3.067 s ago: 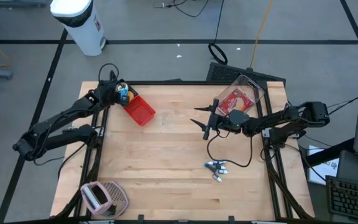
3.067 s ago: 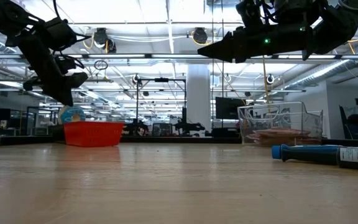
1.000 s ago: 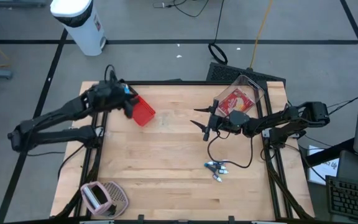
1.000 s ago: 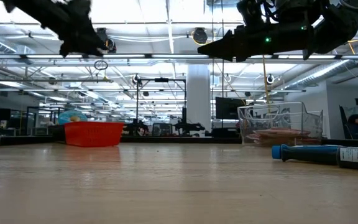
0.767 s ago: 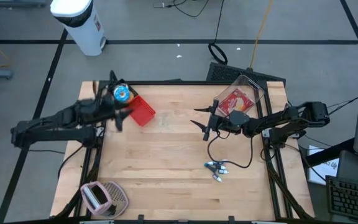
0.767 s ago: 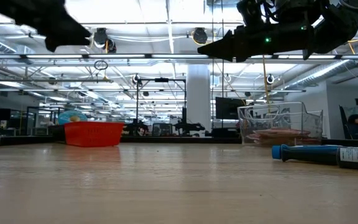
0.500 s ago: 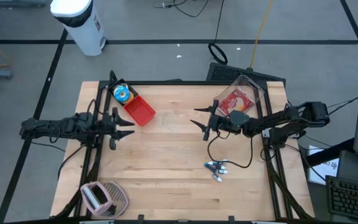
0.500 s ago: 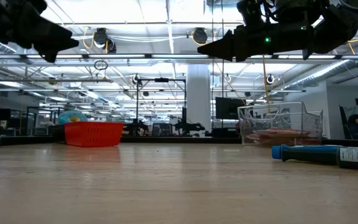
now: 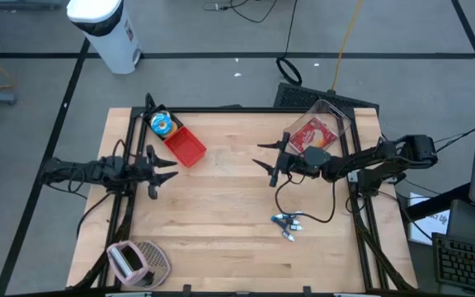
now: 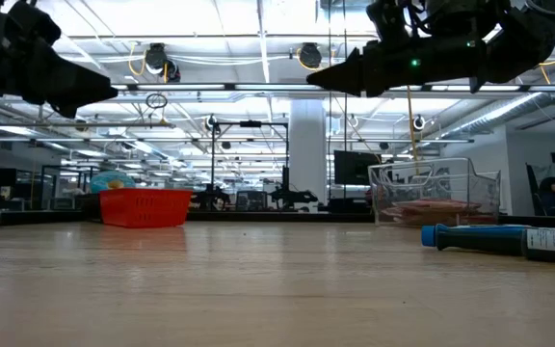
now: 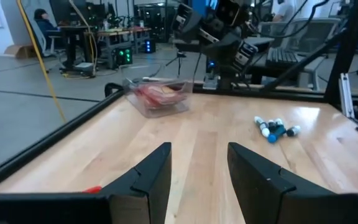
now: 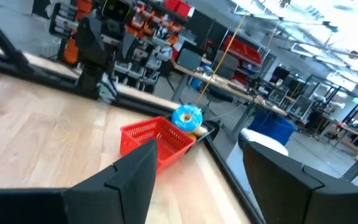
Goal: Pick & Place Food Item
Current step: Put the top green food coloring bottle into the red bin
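Left gripper [image 9: 165, 169] hangs open and empty over the wooden table [image 9: 229, 239] (workshop behind).

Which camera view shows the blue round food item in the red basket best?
The right wrist view: the food item shows whole, at the red basket's far end. The high view shows it smaller; the low view shows only its top; the left wrist view misses it.
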Motion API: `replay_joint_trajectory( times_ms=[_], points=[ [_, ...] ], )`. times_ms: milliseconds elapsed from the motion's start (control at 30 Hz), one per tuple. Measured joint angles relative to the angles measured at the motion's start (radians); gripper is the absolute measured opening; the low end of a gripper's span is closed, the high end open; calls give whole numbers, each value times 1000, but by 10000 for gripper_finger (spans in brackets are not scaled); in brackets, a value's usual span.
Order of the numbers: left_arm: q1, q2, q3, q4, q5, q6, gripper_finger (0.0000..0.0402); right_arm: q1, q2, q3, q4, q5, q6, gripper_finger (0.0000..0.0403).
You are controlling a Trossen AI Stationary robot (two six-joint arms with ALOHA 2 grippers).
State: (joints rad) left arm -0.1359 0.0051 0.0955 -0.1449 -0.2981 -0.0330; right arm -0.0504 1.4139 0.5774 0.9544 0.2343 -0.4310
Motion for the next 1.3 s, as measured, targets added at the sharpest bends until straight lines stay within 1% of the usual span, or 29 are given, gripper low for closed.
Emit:
replay_joint_trajectory(
  times_ms=[67, 133, 200, 267, 400, 433, 533, 633, 833, 900, 1000, 1200, 1300],
  points=[
    [0, 0, -16, 22, 0, 10, 157, 6, -9, 0, -38, -2, 13, 226],
    [0, 1, -37, 100, 0, 30, 157, 22, -42, 5, -121, -9, 24, 226],
    [0, 0, -62, 160, 1, 42, 157, 46, -86, 37, -263, -26, 62, 226],
    [0, 2, -76, 192, 1, 47, 157, 86, -136, 68, -444, -27, 152, 226],
    [0, 1, -77, 195, 1, 54, 157, 198, -201, 120, -799, -28, 300, 226],
    [0, 1, -78, 200, 1, 55, 157, 232, -206, 126, -855, -27, 334, 226],
    [0, 1, -80, 217, 6, 54, 157, 333, -206, 129, -977, -28, 437, 226],
    [0, 1, -80, 222, 8, 55, 157, 409, -188, 129, -1093, -28, 513, 226],
    [0, 1, -80, 222, 8, 55, 157, 503, -194, 129, -1348, -25, 635, 226],
    [0, 1, -80, 222, 8, 55, 157, 523, -195, 126, -1377, -24, 672, 226],
    [0, 1, -80, 223, 8, 55, 157, 542, -195, 84, -1356, -24, 688, 226],
    [0, 1, -80, 223, 8, 55, 157, 542, -194, -26, -1280, -25, 680, 226],
    [0, 1, -80, 223, 8, 55, 157, 541, -194, -69, -1192, -26, 681, 226]
  ],
)
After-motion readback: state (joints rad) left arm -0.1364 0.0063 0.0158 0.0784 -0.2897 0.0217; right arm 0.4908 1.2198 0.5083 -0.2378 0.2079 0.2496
